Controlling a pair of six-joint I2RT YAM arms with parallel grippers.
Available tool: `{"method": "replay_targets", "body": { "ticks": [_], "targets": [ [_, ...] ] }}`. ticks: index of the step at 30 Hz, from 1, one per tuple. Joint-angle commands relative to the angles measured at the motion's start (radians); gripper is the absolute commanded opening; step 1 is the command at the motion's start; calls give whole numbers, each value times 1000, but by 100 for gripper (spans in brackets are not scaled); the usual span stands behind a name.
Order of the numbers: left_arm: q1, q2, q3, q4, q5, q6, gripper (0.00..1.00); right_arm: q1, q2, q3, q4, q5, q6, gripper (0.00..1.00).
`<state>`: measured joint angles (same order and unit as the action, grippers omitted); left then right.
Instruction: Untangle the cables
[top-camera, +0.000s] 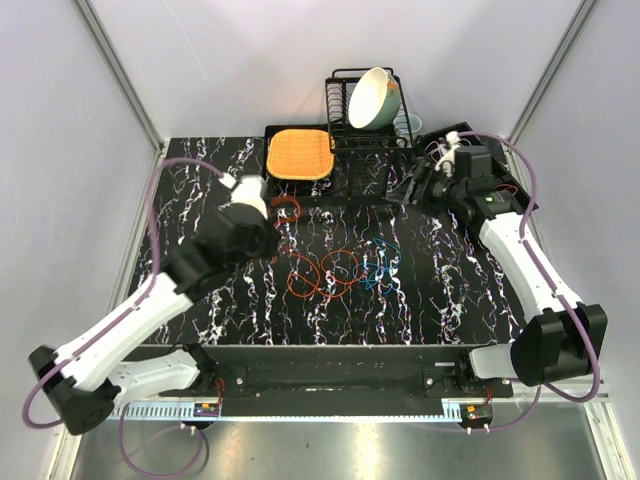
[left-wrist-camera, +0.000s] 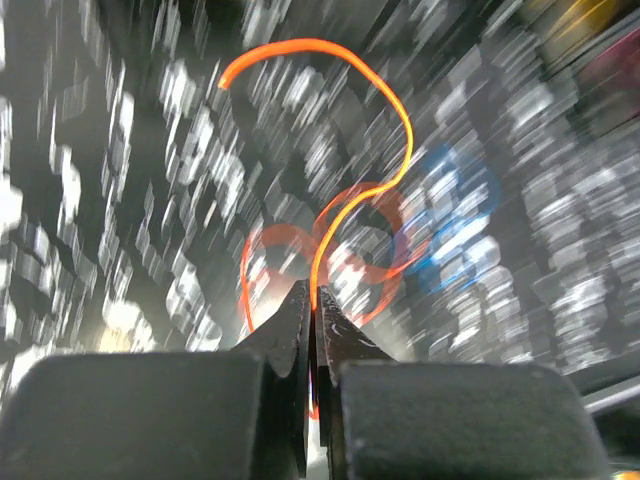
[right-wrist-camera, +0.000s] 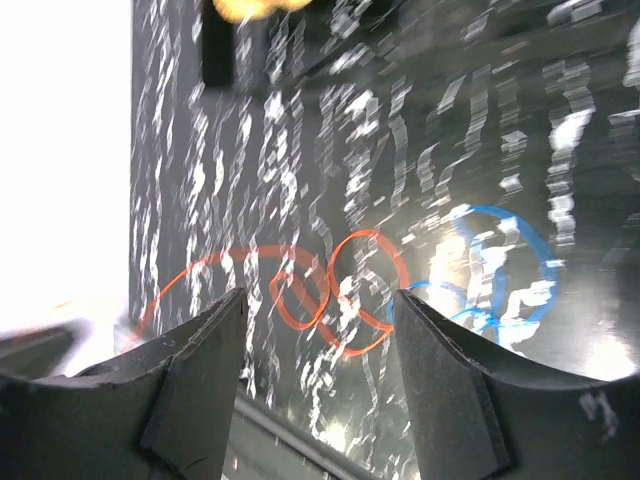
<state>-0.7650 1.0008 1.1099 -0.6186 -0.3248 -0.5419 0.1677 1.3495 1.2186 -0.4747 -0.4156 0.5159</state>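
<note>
Top view: a fixed camera high above and behind the two arms (top-camera: 130, 322) looks steeply down on the whole table (top-camera: 450, 290), with the arm bases at its bottom edge.

Left wrist view: set just behind the left pincer (left-wrist-camera: 312, 292), it looks forward along it, close over the table, and is blurred.

Right wrist view: it looks out between the fingers of the right pincer (right-wrist-camera: 318, 300), low and slanting across the table.

All three views share the looped cables (top-camera: 325, 272) at the table's middle.

Black tabletop (top-camera: 450, 290) with white marble-ish streaks. Orange-red cables (top-camera: 320, 270) mid-tabletop, blue cables (top-camera: 383, 268) toward its right. Orange waffle-pattern mat (top-camera: 299, 153) at the tabletop's back edge, black rack (top-camera: 342, 128), cream bowl (top-camera: 372, 98).
</note>
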Motion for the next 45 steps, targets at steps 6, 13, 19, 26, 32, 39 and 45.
{"method": "replay_targets", "body": {
  "ticks": [6,13,19,26,32,39,45],
  "targets": [
    [42,94,-182,-21,-63,-151,0,245,66,-28,39,-19,-69,65],
    [72,170,-246,25,0,-185,0,412,134,-68,38,15,-77,61],
    [82,167,-298,39,-7,-207,0,527,252,-39,-10,156,-16,59],
    [104,173,-373,83,10,-231,0,631,390,53,-108,323,108,58],
    [105,179,-429,141,52,-245,0,710,502,131,-116,374,211,59],
    [105,157,-450,154,69,-230,0,748,628,248,-188,458,256,60],
    [105,125,-467,160,70,-219,0,766,681,291,-248,523,269,60]
  ]
}}
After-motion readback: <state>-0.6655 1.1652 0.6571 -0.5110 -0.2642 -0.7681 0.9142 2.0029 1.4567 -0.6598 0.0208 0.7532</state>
